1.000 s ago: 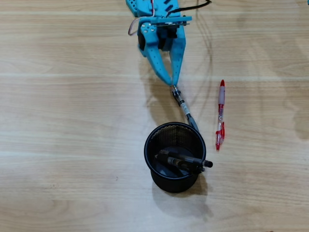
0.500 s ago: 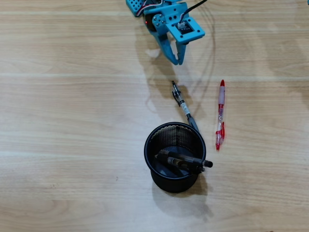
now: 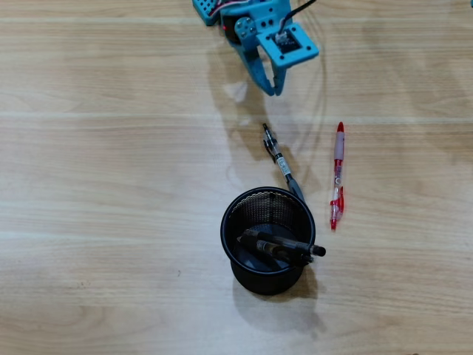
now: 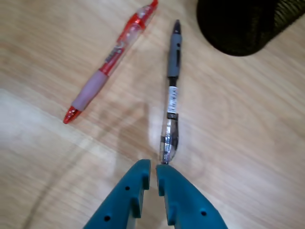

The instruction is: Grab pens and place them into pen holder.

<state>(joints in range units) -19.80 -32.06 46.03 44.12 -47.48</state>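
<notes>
Light wood-grain table (image 3: 111,185) fills both views, with pale bands running across it and not much else around.

From overhead, the blue arm (image 3: 251,22) comes in at the top edge and most of it is cut off, so you only get the wrist and the gripper (image 3: 275,87) pointing down toward the middle of the table. In the wrist view the gripper (image 4: 153,171) comes up from the bottom edge, its two blue fingers (image 4: 176,191) pressed nearly together with just a thin slit between them and nothing caught in it, so it's closed on air.

Right in front of the tips lies the grey pen (image 4: 172,90), clear barrel end nearest the gripper, grey end toward the holder. Overhead, the same grey pen (image 3: 281,163) runs diagonally and its lower end disappears behind the rim of the black mesh pen holder (image 3: 251,277), so I can't tell if it touches the holder or just lies beside it.

The red pen (image 3: 337,177) lies flat on the table to the right of the grey one overhead, apart from it and from the holder. In the wrist view the red pen (image 4: 109,62) is on the left, angled.

Inside the holder there's at least one dark pen (image 3: 284,248) leaning across, its end poking over the right rim. It's dark in there, hard to say if it's one or two. The wrist view only catches a corner of the pen holder (image 4: 238,28), top right, blurry.
</notes>
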